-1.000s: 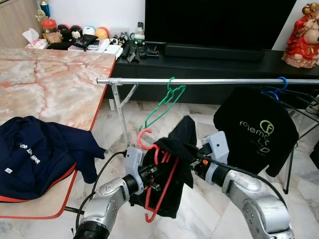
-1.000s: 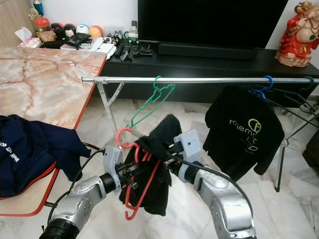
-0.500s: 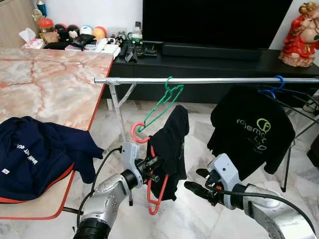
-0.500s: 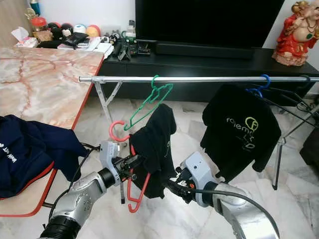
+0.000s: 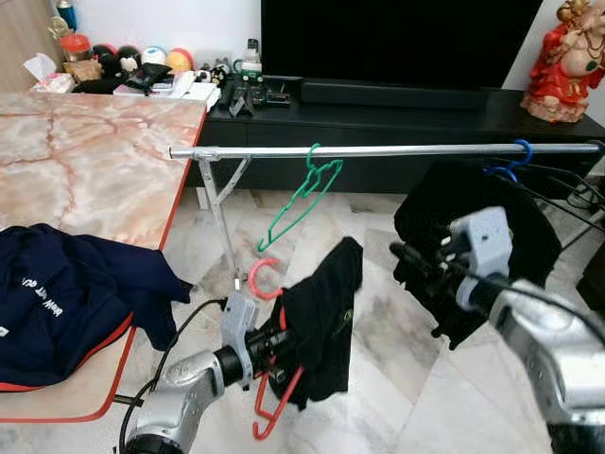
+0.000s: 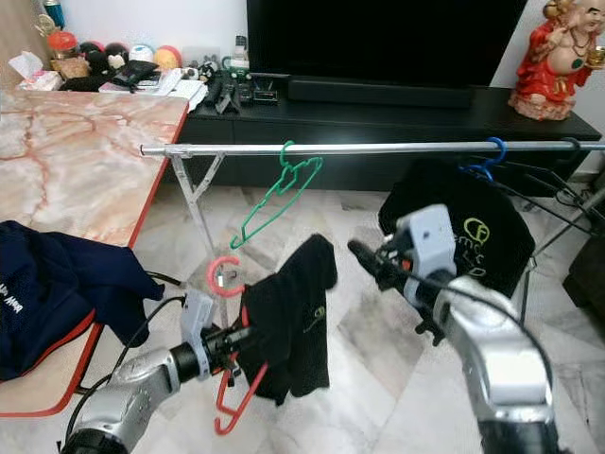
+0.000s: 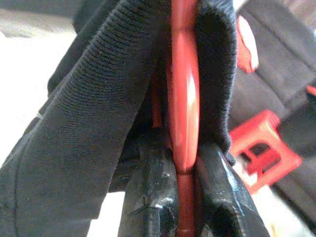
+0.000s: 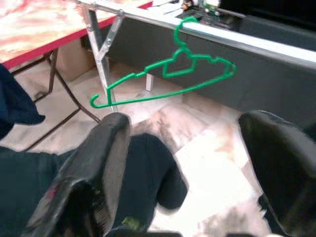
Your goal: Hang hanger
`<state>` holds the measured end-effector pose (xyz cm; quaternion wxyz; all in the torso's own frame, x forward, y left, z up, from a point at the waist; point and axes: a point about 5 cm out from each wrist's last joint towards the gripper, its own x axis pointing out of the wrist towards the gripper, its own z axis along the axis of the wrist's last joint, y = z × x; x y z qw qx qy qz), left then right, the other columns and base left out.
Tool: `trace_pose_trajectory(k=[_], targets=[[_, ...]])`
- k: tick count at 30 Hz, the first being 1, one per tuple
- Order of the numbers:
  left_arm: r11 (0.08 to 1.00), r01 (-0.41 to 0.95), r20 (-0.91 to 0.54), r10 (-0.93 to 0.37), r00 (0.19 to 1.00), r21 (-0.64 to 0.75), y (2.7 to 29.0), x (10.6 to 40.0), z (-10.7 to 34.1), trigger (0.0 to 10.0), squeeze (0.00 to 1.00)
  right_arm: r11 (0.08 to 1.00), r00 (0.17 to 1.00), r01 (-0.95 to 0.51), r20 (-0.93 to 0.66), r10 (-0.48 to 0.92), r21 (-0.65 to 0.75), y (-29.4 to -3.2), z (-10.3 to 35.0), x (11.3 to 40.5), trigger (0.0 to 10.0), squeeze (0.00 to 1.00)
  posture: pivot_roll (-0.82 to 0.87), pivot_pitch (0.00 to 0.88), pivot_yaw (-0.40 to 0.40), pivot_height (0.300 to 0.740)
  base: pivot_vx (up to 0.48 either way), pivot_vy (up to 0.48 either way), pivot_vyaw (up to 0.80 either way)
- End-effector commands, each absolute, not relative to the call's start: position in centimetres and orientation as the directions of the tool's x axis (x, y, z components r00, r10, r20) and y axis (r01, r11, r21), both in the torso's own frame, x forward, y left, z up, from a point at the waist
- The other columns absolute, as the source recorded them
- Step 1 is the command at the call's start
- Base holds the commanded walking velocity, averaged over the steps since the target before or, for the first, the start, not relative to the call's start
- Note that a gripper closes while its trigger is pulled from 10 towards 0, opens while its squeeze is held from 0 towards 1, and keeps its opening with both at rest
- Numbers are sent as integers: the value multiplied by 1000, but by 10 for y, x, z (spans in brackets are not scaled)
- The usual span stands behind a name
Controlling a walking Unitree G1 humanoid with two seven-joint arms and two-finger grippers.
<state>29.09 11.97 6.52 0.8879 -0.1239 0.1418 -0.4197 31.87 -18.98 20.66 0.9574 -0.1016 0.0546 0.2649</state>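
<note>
Left hand (image 5: 267, 352) clamped on red hanger (image 5: 267, 284), right hand (image 8: 177, 163) spread wide, shirt logo (image 6: 475, 232) unreadable

The red hanger (image 5: 274, 378) is mostly covered by the black garment (image 5: 321, 322) draped over it; just its hook and lower corner stick out. In the left wrist view the 2 fingers (image 7: 153, 197) are cut off at the 6 o'clock edge. The right arm (image 5: 548, 350) blurs and hides part of the black shirt (image 6: 492, 236) on the rail (image 5: 378, 151). The navy garment (image 5: 66, 303) on the bench (image 5: 95, 161) runs off the 9 o'clock edge. Small items on the TV cabinet (image 5: 378, 109) are too small to tell.
</note>
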Motion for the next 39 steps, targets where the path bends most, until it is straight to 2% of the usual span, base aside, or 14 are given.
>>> trace_pose_trajectory(k=[1, 5, 6, 7, 8, 11, 15, 16, 19, 29, 30, 31, 33, 39], targets=[[580, 757, -115, -810, 575, -300, 115, 291, 75, 10000, 0, 807, 823, -564, -210, 528, -178, -191, 200, 318, 10000, 0, -46, 83, -50, 740, 0, 0, 0], [528, 804, -131, -848, 513, -274, 116, 283, 72, 10000, 0, 680, 711, -703, -245, 659, -207, -196, 204, 324, 10000, 0, -48, 83, -56, 740, 0, 0, 0], [521, 810, -137, -853, 504, -269, 116, 283, 72, 10000, 0, 634, 672, -740, -261, 693, -224, -196, 203, 322, 10000, 263, -50, 83, -56, 740, 0, 0, 0], [501, 825, -147, -865, 479, -259, 116, 281, 71, 10000, 0, 514, 553, -833, -316, 771, -204, -195, 198, 314, 10000, 1000, -55, 82, -58, 740, 0, 0, 0], [495, 830, -149, -869, 472, -257, 116, 281, 71, 10000, 0, 480, 517, -856, -331, 790, -190, -195, 196, 311, 10000, 1000, -55, 82, -58, 740, 0, 0, 0], [426, 880, -177, -902, 394, -208, 115, 276, 73, 10000, 0, 261, 299, -954, -455, 839, -146, -201, 186, 296, 10000, 1000, -52, 80, -61, 740, 0, 0, 0], [369, 913, -198, -921, 335, -173, 114, 274, 77, 10000, 0, 218, 239, -971, -497, 834, -101, -199, 179, 298, 10000, 1000, -52, 78, -63, 740, 0, 0, 0], [321, 933, -228, -932, 281, -162, 112, 272, 78, 10000, 0, 164, 176, -984, -517, 837, -69, -198, 175, 298, 10000, 1000, -39, 74, -63, 740, 0, 0, 0], [251, 955, -262, -943, 205, -156, 110, 269, 79, 10000, 0, 107, 119, -993, -531, 839, -54, -195, 169, 299, 10000, 1000, -34, 69, -61, 740, 0, 0, 0], [101, 990, -358, -932, 60, -96, 106, 264, 84, 10000, 0, -113, -106, -993, -535, 838, 19, -184, 158, 292, 10000, 1000, -28, 62, -59, 740, 0, 0, 0], [91, 992, -365, -930, 52, -92, 106, 264, 84, 10000, 0, -127, -117, -992, -540, 834, 20, -182, 156, 292, 10000, 796, -21, 52, -54, 740, 0, 0, 0], [82, 993, -372, -927, 44, -87, 105, 266, 85, 10000, 0, -143, -135, -989, -539, 831, 27, -179, 152, 291, 10000, 0, -20, 49, -53, 740, 0, 0, 0], [71, 994, -381, -924, 36, -78, 103, 268, 86, 10000, 0, -161, -156, -986, -539, 828, 38, -176, 146, 292, 10000, 0, -20, 45, -52, 740, 0, 0, 0], [36, 998, -415, -910, 8, -60, 98, 273, 92, 10000, 0, -112, -93, -994, -572, 815, 1, -166, 125, 300, 10000, 0, -9, 33, -50, 740, 0, 0, 0]])
